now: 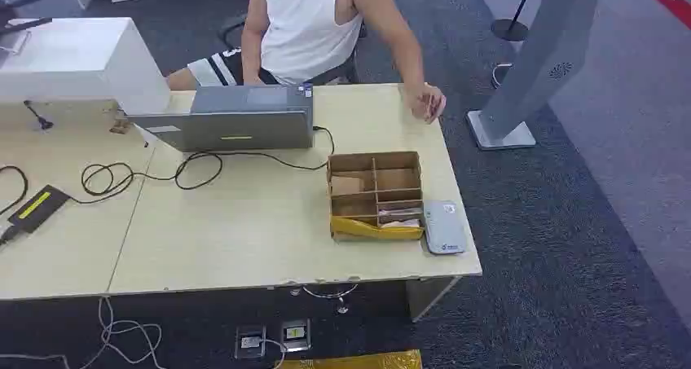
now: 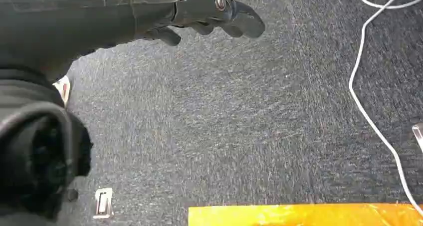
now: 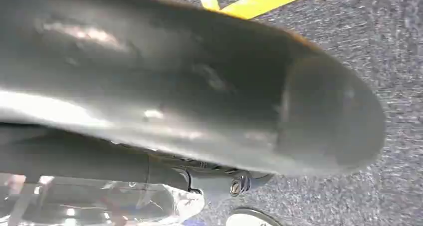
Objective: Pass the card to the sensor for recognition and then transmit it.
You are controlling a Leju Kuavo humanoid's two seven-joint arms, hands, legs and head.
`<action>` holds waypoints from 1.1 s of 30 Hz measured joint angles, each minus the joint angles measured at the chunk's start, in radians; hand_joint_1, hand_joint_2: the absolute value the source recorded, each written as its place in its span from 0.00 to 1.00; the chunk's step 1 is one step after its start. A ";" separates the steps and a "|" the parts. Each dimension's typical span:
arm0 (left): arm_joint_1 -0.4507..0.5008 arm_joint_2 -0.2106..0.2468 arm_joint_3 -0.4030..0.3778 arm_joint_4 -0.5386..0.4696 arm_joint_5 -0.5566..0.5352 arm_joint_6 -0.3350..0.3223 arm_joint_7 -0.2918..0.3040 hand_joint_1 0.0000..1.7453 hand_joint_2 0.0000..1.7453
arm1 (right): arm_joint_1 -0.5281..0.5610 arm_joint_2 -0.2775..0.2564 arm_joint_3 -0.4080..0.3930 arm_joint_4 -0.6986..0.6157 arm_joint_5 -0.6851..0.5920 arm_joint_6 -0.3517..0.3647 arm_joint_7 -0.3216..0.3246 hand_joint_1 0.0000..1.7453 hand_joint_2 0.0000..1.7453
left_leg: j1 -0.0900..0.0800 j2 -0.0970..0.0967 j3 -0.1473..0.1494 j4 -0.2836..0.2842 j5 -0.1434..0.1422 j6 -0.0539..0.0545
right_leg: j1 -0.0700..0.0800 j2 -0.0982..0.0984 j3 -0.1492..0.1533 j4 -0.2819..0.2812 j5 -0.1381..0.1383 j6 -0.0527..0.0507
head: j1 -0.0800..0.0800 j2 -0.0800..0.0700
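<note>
- A light wooden table (image 1: 244, 239) is seen, butted against a second table (image 1: 65, 247) of the same finish at its left.
- The floor is covered in dark grey-blue carpet (image 1: 570, 247); a paler strip (image 1: 644, 141) is laid along the far right.
- A grey stand (image 1: 534, 68) on a flat base is placed on the carpet beside the table.
- Yellow tape (image 2: 304, 215) is stuck to the carpet below the table's near edge.
- Floor sockets (image 1: 273, 338) are set under the table.
- White cables (image 1: 122, 336) are trailed over the carpet.
</note>
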 joint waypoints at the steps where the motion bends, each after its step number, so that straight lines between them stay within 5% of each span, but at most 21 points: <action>1: 0.000 -0.001 0.000 0.000 0.000 0.000 -0.001 0.00 0.00 | 0.001 0.000 -0.002 0.000 0.003 0.000 0.001 0.00 0.00 | 0.000 0.000 0.000 0.000 0.000 0.000 | 0.000 0.000 0.000 0.000 0.000 0.000 | 0.000 0.000; 14: 0.000 -0.003 0.000 0.000 0.001 0.003 -0.003 0.00 0.00 | 0.010 0.001 -0.007 0.000 0.016 0.013 0.029 0.00 0.00 | 0.000 0.000 0.000 0.000 0.000 0.000 | 0.000 0.000 0.000 0.000 0.000 0.000 | 0.000 0.000; 27: 0.000 -0.003 0.000 0.000 0.005 0.001 -0.018 0.00 0.00 | -0.018 -0.006 -0.044 0.000 0.000 -0.029 -0.078 0.00 0.00 | 0.000 0.000 0.000 0.000 0.000 0.000 | 0.000 0.000 0.000 0.000 0.000 0.000 | 0.000 0.000; 28: 0.000 -0.003 -0.002 0.000 0.006 0.001 -0.018 0.00 0.00 | -0.023 -0.009 -0.050 0.000 0.000 -0.034 -0.085 0.00 1.00 | 0.000 0.000 0.000 0.000 0.000 0.000 | 0.000 0.000 0.000 0.000 0.000 0.000 | 0.000 0.000; 33: 0.000 -0.002 -0.006 0.000 0.015 0.002 -0.018 0.00 0.00 | -0.047 -0.028 -0.092 0.002 -0.052 -0.089 -0.179 0.00 1.00 | 0.000 0.000 0.000 0.000 0.000 0.000 | 0.000 0.000 0.000 0.000 0.000 0.000 | 0.000 0.000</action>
